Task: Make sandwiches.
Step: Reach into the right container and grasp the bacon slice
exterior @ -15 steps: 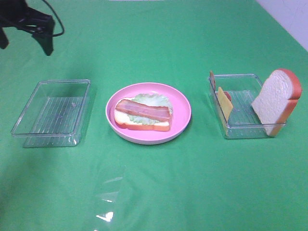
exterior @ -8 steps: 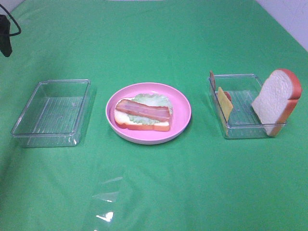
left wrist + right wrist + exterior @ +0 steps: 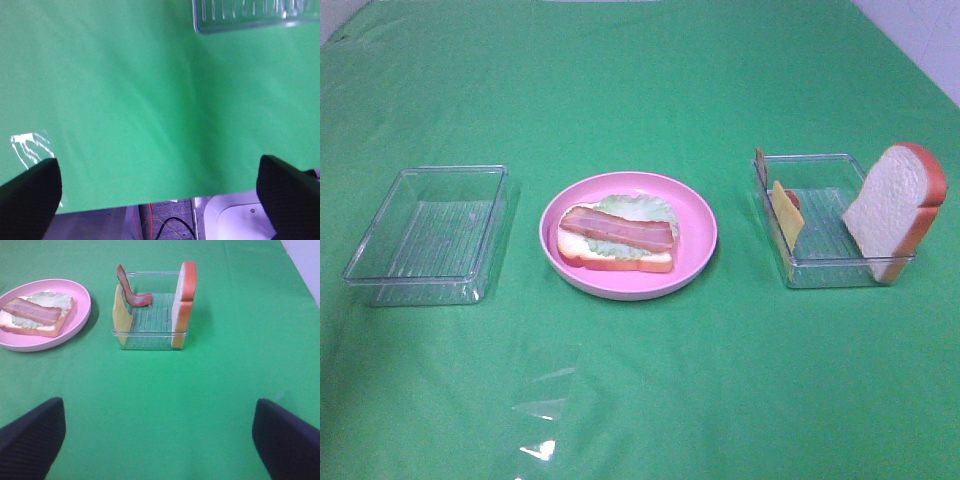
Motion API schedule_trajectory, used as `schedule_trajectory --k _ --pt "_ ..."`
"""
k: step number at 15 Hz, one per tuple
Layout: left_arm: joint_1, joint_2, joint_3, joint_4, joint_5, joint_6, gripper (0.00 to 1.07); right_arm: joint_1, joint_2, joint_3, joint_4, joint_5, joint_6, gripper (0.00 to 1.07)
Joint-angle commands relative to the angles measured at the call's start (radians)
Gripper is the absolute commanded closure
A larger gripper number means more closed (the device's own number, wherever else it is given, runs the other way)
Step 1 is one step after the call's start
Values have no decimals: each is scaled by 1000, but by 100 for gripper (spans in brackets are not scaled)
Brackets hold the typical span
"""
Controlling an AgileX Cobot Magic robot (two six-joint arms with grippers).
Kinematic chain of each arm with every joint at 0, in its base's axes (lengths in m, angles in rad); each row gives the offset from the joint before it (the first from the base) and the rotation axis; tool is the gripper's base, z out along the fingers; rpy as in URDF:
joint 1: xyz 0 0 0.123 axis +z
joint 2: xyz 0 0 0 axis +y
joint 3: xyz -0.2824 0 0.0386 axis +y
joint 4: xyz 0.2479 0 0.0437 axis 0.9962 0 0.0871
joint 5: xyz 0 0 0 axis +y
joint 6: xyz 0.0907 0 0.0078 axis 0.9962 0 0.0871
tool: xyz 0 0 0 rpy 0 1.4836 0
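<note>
The open sandwich (image 3: 616, 241), bacon on top, lies on the pink plate (image 3: 700, 225) at the centre of the high frame. Right of it, a clear tray (image 3: 830, 272) on the green counter (image 3: 640, 80) holds an upright bread slice (image 3: 892, 205) and cheese (image 3: 786, 214). The left fingers (image 3: 30, 195) and right fingers (image 3: 30, 437) both stand wide, empty.

A green cloth covered the whole tabletop (image 3: 640, 80), smooth apart from a few soft creases; light fell evenly from above, leaving only faint shadows; a bright patch of glare (image 3: 542, 448) shone on the cloth at its near side; a pale surface (image 3: 925, 40) showed beyond the far right corner; in the left wrist view, past the tabletop's edge, a greyish floor (image 3: 95, 225) lay below, crossed by red and black cables (image 3: 157, 226), beside a white moulded object (image 3: 232, 220).
</note>
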Motion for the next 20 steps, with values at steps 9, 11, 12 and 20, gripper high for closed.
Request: schedule_trajectory --k 9,11,12,20 --pt "0 -1180 520 5 -40 -25 6 -1 -22 3 3 -5 0 9" --pt "0 -1339 554 5 -41 -25 6 -1 -22 3 0 -5 0 9" --pt "0 -1375 565 5 -41 -25 6 -1 -22 3 0 -5 0 9" --pt "1 -1478 663 -25 -161 -68 7 -1 -17 3 2 -5 0 9"
